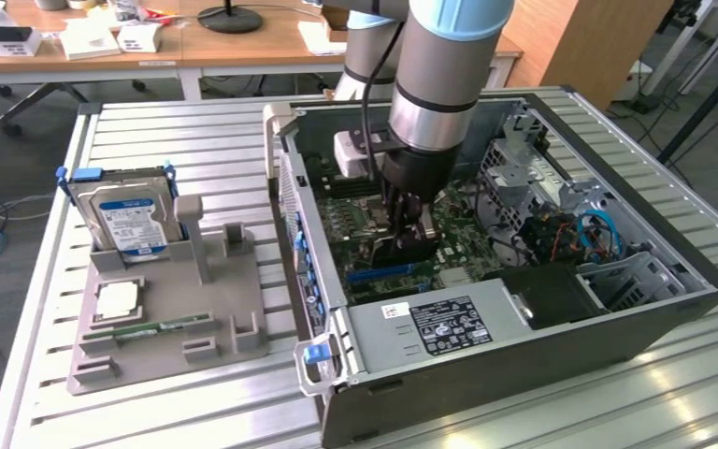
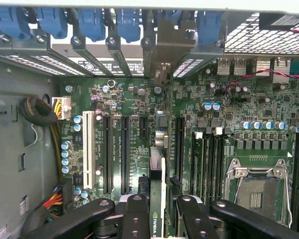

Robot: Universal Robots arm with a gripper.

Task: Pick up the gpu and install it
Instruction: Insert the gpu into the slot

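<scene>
The gpu (image 2: 158,169) stands on edge over the green motherboard (image 2: 129,99), between two long black slots. Its silvery end bracket (image 2: 172,45) sits against the row of rear slot openings with blue clips. My gripper (image 2: 158,216) is shut on the card, with one black finger (image 2: 134,209) on each side of it. In the exterior view the gripper (image 1: 407,220) reaches down into the open computer case (image 1: 609,318), and the dark gpu (image 1: 403,251) hangs below it, close over the board. Whether the card is seated in a slot I cannot tell.
A grey fixture tray (image 1: 228,304) lies on the exterior view's left, holding a blue-labelled hard drive (image 1: 131,224), a processor chip (image 1: 116,299) and a memory stick (image 1: 147,329). Inside the case are a power supply (image 1: 440,323), cables (image 1: 583,234), an empty CPU socket (image 2: 256,191) and a white slot (image 2: 88,154).
</scene>
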